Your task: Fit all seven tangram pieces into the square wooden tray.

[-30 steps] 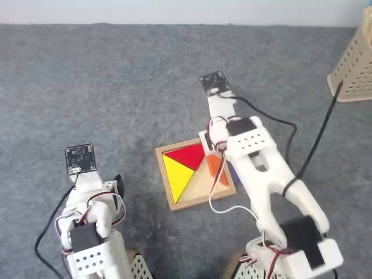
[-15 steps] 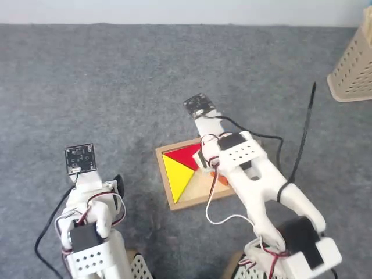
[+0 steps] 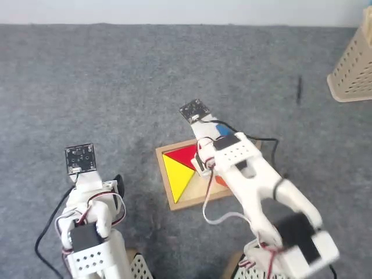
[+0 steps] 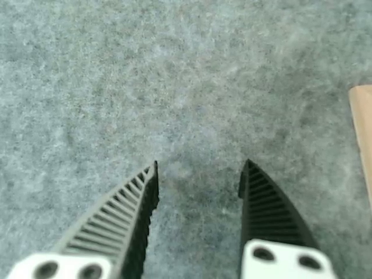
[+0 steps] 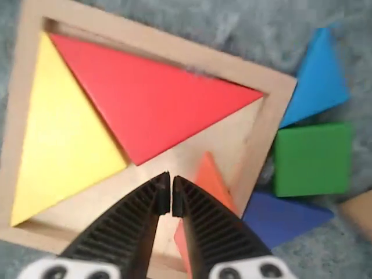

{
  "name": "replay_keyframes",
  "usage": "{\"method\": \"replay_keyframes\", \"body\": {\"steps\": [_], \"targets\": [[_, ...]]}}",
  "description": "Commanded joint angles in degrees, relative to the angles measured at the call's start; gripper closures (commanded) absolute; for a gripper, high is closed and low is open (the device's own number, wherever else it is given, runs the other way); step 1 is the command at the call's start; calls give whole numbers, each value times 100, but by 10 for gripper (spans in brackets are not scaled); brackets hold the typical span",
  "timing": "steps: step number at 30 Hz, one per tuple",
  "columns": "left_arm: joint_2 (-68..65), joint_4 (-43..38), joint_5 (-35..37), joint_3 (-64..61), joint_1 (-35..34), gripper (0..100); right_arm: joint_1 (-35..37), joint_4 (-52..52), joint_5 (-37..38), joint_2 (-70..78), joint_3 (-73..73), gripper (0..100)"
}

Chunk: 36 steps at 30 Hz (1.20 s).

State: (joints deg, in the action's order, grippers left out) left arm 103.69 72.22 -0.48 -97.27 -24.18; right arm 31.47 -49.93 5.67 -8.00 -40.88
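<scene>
Right gripper [image 5: 171, 185] hung over the square wooden tray [image 3: 164, 179] at frame centre, jaws pressed together, holding nothing. Large yellow triangle [image 3: 177, 172] and large red triangle [image 3: 187, 154] lay seated in the tray. Left gripper [image 4: 201, 165], lower left, stood partly open and empty over grey carpet [image 3: 116, 81].

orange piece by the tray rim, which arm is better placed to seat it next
Probably right. The right gripper hangs shut over the wooden tray, tips beside the orange piece. The left gripper is open above bare carpet, off to the tray's side.
</scene>
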Motion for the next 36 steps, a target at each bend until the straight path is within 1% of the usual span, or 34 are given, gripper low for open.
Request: {"method": "replay_keyframes", "body": {"steps": [1,3,6,13,17,21,25,29,36], "targets": [[88,26,-26,75,18,784,-295,356,62,-1358,-457,992],[88,26,-26,75,18,784,-558,620,88,-1701,-765,992],[88,26,-26,75,18,784,-848,778,88,-1745,-949,992],[88,26,-26,75,18,784,-884,769,141,-875,-923,992],[88,26,-26,75,18,784,-585,778,598,-532,-914,992],[88,26,-26,75,18,784,-136,752,651,-409,-923,992],[88,26,-26,75,18,784,101,743,659,-391,-941,992],[88,26,-26,75,18,784,207,743,659,-400,-949,992],[88,26,-26,75,18,784,40,637,615,-848,-958,992]]}}
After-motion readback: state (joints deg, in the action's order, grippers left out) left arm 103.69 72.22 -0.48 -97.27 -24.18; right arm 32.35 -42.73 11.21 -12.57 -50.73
